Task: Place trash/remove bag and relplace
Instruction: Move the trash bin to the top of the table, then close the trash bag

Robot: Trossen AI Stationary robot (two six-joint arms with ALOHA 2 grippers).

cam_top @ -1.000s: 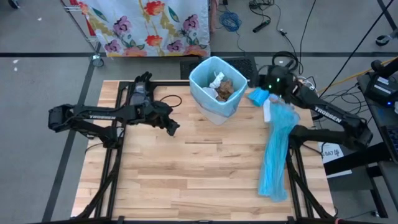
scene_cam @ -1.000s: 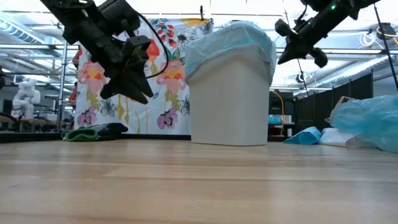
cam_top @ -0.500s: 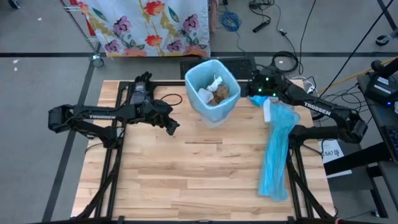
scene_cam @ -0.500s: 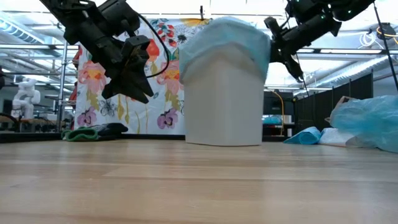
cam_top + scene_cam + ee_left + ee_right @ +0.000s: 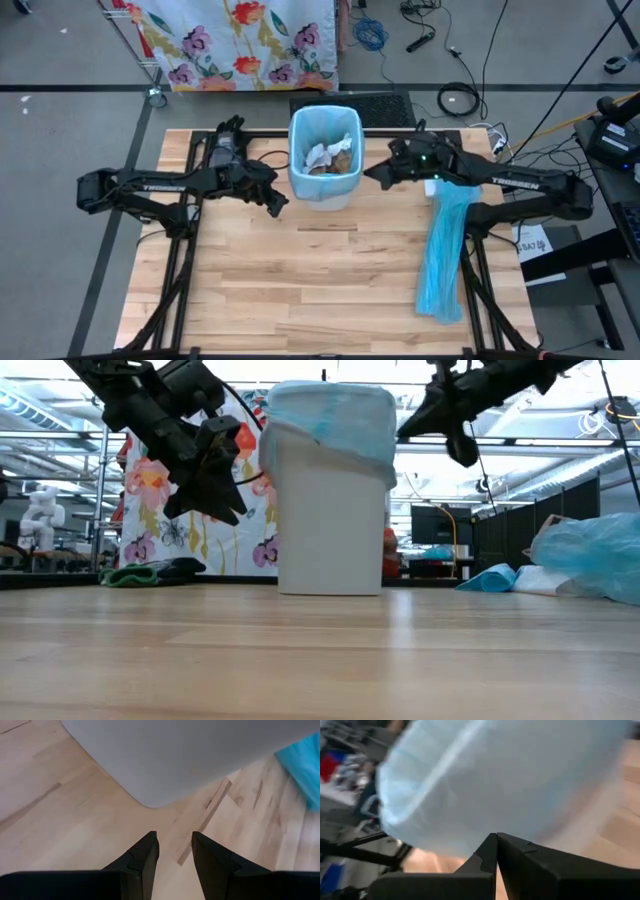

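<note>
Currently, per view:
bin: white trash bin [image 5: 325, 168] lined with a pale-blue bag [image 5: 330, 410], upright at the far middle of the table [image 5: 320, 280]
trash: brown and white wads [image 5: 328, 156] inside the bin, seen from above
left pincer: [image 5: 277, 205] hangs above the table just left of the bin, fingers [image 5: 145, 857] a narrow gap apart, nothing between them
right pincer: [image 5: 372, 176] just beside the bin's right rim at bag height, fingers [image 5: 492, 851] pressed together, nothing visibly gripped; touching the bag or not, cannot tell
blue strip: long light-blue plastic [image 5: 442, 250] lies along the table's right side
backdrop: floral cloth [image 5: 235, 40] beyond the far edge
</note>
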